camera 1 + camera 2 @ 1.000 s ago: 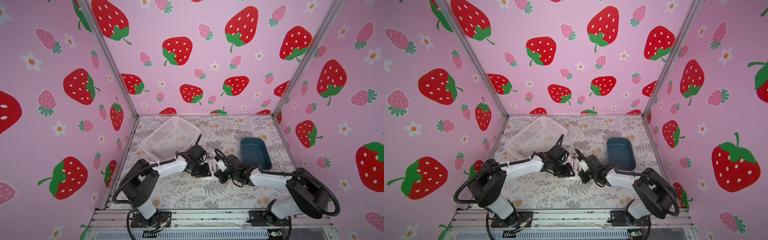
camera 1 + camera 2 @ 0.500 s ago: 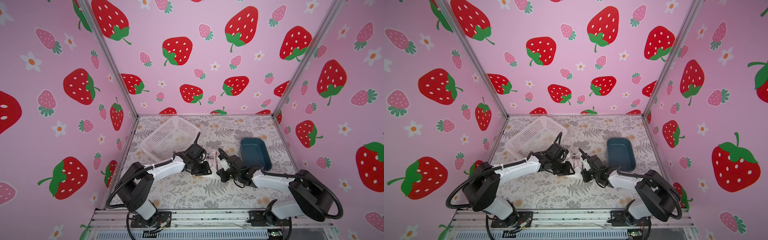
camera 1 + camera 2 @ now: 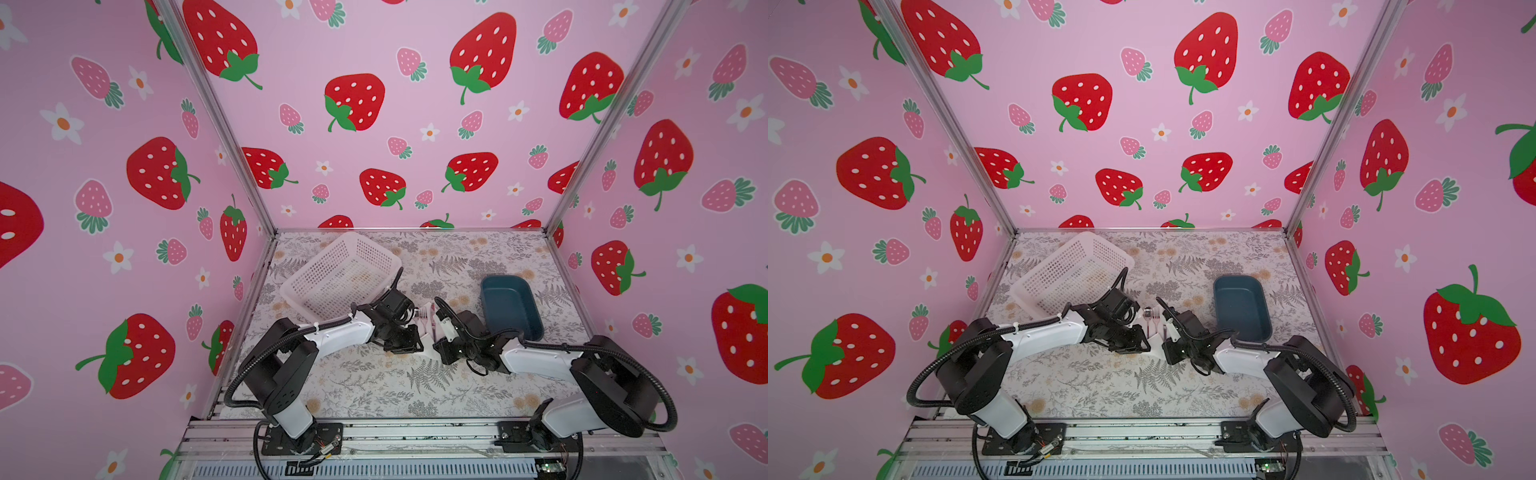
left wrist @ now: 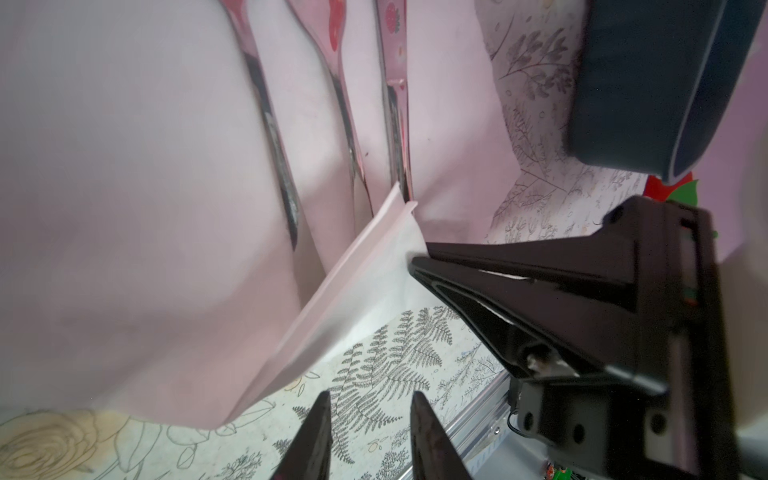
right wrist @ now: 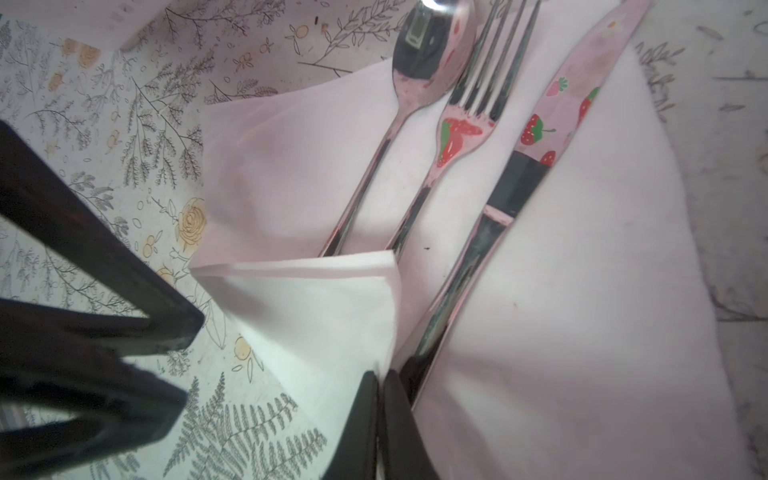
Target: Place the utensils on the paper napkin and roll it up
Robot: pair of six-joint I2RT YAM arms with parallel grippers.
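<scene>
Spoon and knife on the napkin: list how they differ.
The spoon ends in a round bowl, the knife in a long flat blade. The folded napkin corner covers the spoon's handle end; the knife's handle lies bare beside it. Both are shiny metal, lying alongside the fork.

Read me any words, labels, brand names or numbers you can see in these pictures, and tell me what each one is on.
No text is readable anywhere.
Small white patch on the right arm's wrist: dark marks, too small to read.
Paper napkin, utensils, white basket, blue tray: no lettering visible. The strawberry shapes on the utensils are pictures, not letters.
</scene>
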